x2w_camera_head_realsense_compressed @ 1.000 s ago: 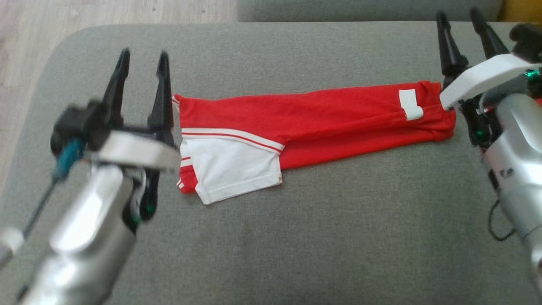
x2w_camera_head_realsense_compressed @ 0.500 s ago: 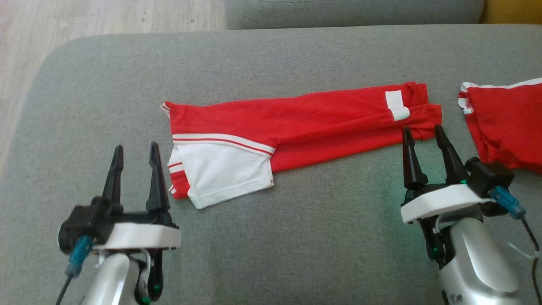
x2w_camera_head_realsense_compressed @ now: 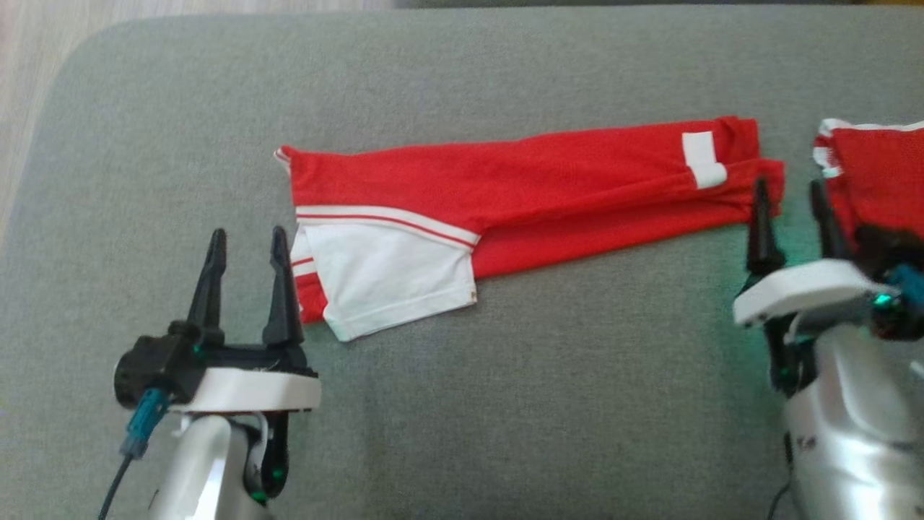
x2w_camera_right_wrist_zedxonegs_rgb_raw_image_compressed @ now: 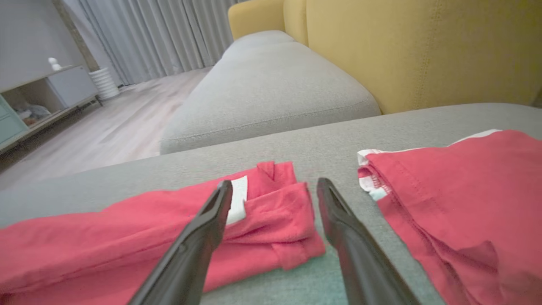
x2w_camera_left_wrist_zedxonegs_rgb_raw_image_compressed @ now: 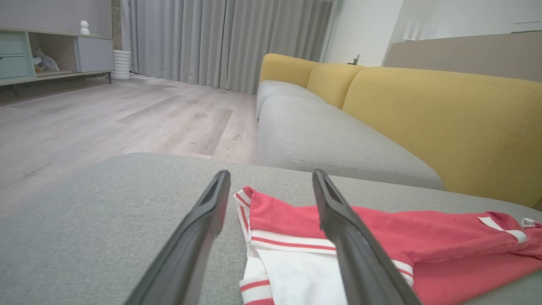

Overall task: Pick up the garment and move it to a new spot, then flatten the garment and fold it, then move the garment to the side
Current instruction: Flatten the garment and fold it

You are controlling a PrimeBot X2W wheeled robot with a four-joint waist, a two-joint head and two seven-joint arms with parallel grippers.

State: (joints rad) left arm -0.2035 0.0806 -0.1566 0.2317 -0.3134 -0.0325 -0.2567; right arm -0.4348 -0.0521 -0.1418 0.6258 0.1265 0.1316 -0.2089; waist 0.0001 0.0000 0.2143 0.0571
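Both pincers have drawn back toward the near edge since a second ago. Now the right pincer, fingers apart and empty, sits at the right end of the folded red garment, beside a second red garment. At its white-panelled end the left pincer hovers, also apart and empty, over the grey sofa cushion.

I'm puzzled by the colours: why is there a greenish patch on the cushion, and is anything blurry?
Head view: a green glow tints the cushion by the right gripper, probably from the green lights on its wrist; the picture is slightly soft. Right wrist view: the tint lies between the fingers, which look soft-edged near the lens. Left wrist view: even light, no tint.
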